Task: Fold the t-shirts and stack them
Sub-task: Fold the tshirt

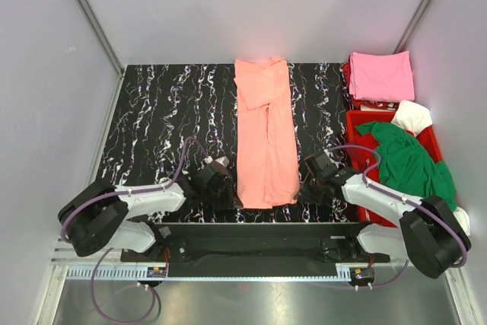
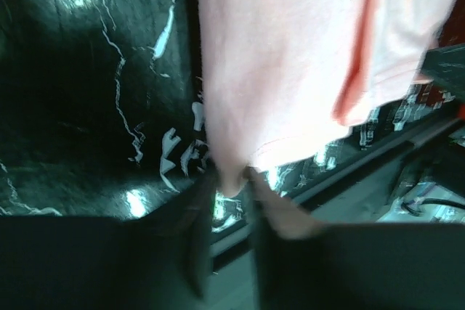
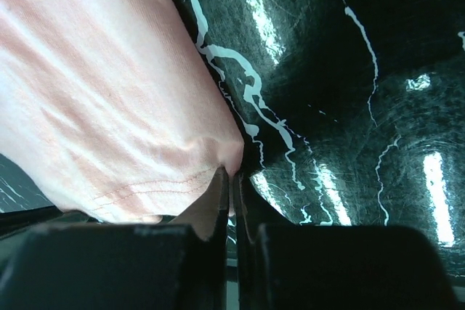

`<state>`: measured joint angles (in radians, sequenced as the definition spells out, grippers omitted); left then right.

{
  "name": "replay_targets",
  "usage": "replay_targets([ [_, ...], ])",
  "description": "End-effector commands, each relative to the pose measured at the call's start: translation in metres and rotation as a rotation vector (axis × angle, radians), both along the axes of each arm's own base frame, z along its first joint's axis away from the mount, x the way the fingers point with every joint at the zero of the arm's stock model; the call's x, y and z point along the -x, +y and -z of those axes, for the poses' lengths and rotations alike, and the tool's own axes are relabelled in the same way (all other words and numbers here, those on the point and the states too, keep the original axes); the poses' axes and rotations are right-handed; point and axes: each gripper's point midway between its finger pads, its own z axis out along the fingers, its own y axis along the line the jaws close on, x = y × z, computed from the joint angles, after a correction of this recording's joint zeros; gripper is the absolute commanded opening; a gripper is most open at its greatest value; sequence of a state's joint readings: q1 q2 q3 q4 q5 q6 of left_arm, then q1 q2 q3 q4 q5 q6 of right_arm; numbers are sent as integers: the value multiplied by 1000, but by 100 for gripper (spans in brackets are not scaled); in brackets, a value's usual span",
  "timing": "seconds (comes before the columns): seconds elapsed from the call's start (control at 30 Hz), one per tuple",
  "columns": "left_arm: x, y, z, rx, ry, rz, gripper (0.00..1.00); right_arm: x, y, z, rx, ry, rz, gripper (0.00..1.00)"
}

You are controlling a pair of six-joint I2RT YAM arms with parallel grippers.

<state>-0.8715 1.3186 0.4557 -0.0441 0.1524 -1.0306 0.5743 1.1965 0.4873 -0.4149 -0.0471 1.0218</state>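
I've got a black tabletop (image 1: pixel 163 108) veined with white, closed in by pale grey walls (image 1: pixel 228 5). A red plastic crate (image 1: pixel 365 116) sits along its right edge

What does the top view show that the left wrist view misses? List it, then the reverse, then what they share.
Top only: the folded pink shirt at the far right, with the green shirt and white shirt heaped nearer. Left wrist only: the left tool close up, pinching a near corner of the orange shirt. Both: the orange shirt and the black marbled table.
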Motion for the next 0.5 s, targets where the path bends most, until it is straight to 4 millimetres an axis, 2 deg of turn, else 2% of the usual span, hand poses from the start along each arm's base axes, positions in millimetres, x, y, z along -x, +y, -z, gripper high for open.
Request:
replay_targets([
  [0.0,-2,8,18,-87,-4,-1,16,2,-4,3,21,-6,5,0],
  [0.07,-6,6,16,-94,-23,6,0,3,-4,-1,18,-15,1,0],
  [0.17,-8,5,2,-86,-44,4,0,9,-5,-11,17,-15,-7,0],
  [0.23,-1,11,-3,-106,-35,-1,0,11,-3,-23,-3,-37,-4,0],
  [0.27,3,10,-14,-80,-48,-1,0,18,-3,-25,1,-25,-15,0],
  [0.33,11,18,-21,-113,-40,-10,0,22,0,-37,-21,-46,-11,0],
  [0.37,17,16,-32,-93,-50,-7,0,30,1,-39,-15,-34,-32,0],
  [0.43,29,17,-42,-101,-35,-7,0,37,5,-50,-29,-32,-34,0],
  [0.47,29,17,-52,-81,-55,-17,0,40,7,-52,-21,-45,-49,0],
])
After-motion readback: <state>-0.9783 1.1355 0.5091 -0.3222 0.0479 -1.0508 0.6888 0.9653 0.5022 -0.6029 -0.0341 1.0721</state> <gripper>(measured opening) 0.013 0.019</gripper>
